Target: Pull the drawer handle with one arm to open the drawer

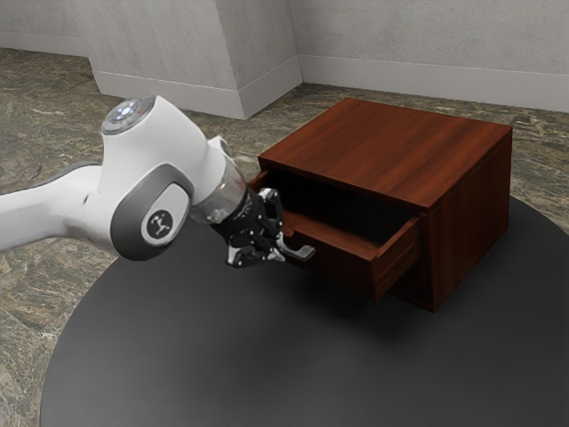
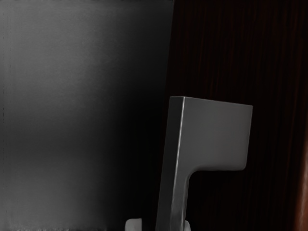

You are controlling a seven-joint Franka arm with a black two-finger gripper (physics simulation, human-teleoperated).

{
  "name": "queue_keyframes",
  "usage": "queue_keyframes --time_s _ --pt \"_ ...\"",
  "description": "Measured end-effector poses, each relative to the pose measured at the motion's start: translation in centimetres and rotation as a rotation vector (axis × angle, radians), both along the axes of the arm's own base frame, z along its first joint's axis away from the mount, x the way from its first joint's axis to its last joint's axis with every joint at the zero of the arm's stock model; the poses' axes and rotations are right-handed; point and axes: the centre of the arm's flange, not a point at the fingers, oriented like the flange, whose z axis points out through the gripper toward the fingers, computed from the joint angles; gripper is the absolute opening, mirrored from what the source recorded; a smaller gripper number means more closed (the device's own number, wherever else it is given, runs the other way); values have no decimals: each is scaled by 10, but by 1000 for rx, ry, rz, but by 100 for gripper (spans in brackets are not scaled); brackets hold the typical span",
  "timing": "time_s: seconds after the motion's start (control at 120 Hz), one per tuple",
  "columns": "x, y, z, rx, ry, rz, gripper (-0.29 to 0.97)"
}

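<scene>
Partly pulled out of the wooden cabinet, the drawer carries a grey handle on its front. The gripper is closed narrowly on this handle, fingertips on either side, above a dark round table.

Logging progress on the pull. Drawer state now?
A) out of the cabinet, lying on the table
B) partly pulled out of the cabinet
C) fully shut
B: the drawer juts partway out of the cabinet, a dark gap showing above it, with the tool at its handle.
</scene>
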Motion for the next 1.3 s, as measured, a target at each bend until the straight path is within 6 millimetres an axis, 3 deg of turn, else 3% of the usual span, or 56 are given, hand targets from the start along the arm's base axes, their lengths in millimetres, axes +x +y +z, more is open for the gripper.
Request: queue_keyframes --time_s 0.217,0.883,1.3 --pt "-23 7 -3 -15 8 12 -10" --pt "-62 15 7 -46 -17 29 -9" --pt "-97 20 14 -50 -41 39 -9"
